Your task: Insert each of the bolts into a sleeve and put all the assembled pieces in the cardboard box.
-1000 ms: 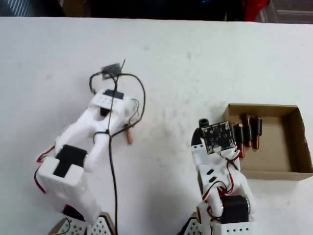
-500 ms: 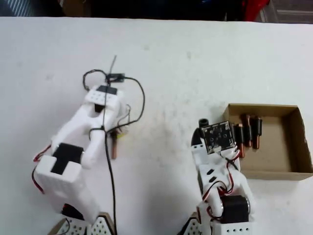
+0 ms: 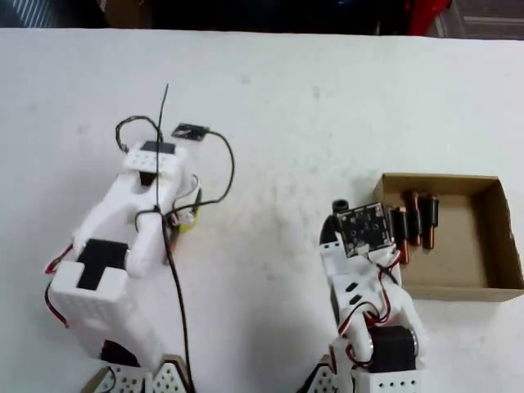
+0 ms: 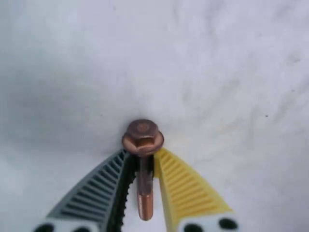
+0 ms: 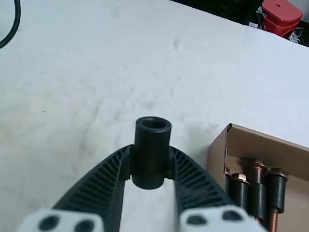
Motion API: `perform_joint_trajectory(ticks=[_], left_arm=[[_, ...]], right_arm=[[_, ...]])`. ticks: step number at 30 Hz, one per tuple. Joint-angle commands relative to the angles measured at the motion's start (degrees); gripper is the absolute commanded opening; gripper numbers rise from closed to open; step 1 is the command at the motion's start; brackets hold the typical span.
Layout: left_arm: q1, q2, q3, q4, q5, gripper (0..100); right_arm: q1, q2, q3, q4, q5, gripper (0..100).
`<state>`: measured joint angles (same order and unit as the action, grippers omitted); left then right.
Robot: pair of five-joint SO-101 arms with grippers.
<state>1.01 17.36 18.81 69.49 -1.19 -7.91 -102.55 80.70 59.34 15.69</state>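
High view: on a white counter point(image 3: 327, 98), the left arm point(image 3: 115, 246), draped with a black cable point(image 3: 176, 278), hides what its hand carries. The right arm point(image 3: 368, 303) stands just beside an open cardboard box point(image 3: 508, 237). Four assembled pieces point(image 3: 416, 219) lie side by side in the box, by the wall nearest that arm.

Left wrist view: the left hand point(image 4: 143, 153) grips a copper bolt point(image 4: 143, 138) by its shank, between a grey and a yellow finger. The bolt's long axis runs along the fingers, head away from the wrist.

Right wrist view: the right hand point(image 5: 150, 166) is clamped on a black sleeve point(image 5: 151, 145), its open bore pointing away from the wrist. The box is near it.
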Motion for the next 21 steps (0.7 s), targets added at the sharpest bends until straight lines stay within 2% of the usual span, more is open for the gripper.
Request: perform_joint_trajectory(ticks=[1, 4, 10, 21], left_arm=[[-1.45, -0.13, 0.53, 0.26, -0.62, 3], [-1.45, -0.22, 0.53, 0.26, -0.62, 4], [-1.63, -0.22, 0.53, 0.26, -0.26, 16], [-1.63, -0.31, 0.53, -2.2, -0.26, 5]], right_arm=[[0.57, -0.75, -0.53, -1.45, 0.09, 2.1], [0.57, -0.75, -0.44, -1.45, 0.09, 2.1], [0.57, -0.75, -0.44, -1.45, 0.09, 2.1], [0.48, -0.75, -0.44, -1.45, 0.09, 2.1]])
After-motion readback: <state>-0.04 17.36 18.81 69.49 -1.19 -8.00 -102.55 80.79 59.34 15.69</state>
